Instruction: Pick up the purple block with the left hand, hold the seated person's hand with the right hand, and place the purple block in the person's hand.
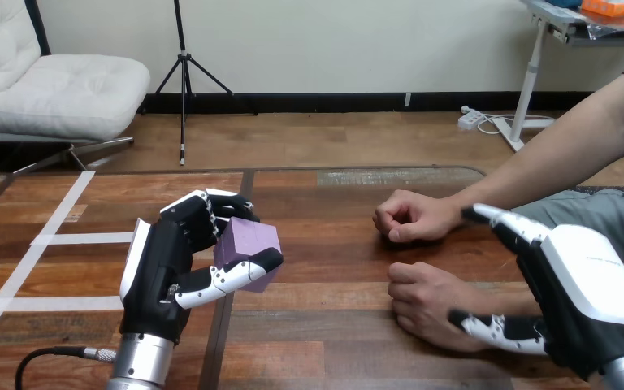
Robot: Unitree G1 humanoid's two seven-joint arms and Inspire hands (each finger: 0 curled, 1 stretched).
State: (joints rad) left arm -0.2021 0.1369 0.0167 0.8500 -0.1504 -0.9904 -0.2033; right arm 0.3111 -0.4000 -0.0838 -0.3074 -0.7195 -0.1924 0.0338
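While my left hand curls round the purple block, my right hand spreads open beside the person's lower hand, a fist; next, I judge, comes clasping it.

The left hand is black, with a white shell along its back and fingers jointed in black and white. It ends a ribbed silver forearm. The right hand carries a broader, smooth white shell over black, with a small green mark near its silver wrist.
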